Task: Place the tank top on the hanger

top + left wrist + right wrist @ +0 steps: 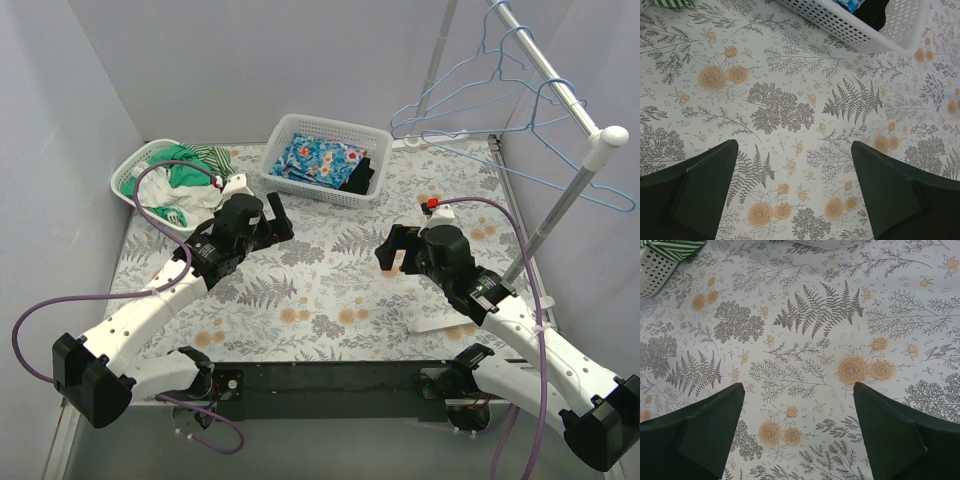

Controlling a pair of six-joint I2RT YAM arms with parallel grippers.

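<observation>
Top external view: both arms hover over the counter [330, 300]. The left fingers [274, 222] and the right fingers [398, 256] are released and carry nothing. The tank top [228, 190] lies in the left basket [125, 170] beside a striped garment [205, 155], spilling over the rim just behind the left wrist. The hanger [447, 88] hangs with others on the rail [545, 65], well apart at the far right.

Left wrist view: only counter print shows between the spread fingers. The mid basket [865, 35] is ahead, so we judge the wrist must turn left toward the tank top, which is not seen here.

Right wrist view: the fingers are spread too, with the striped garment at the far corner.

We think the step is the reach. We should pinch only white cloth, at a strap or edge, and lift slowly, because the floppy cloth may drag its neighbours.
</observation>
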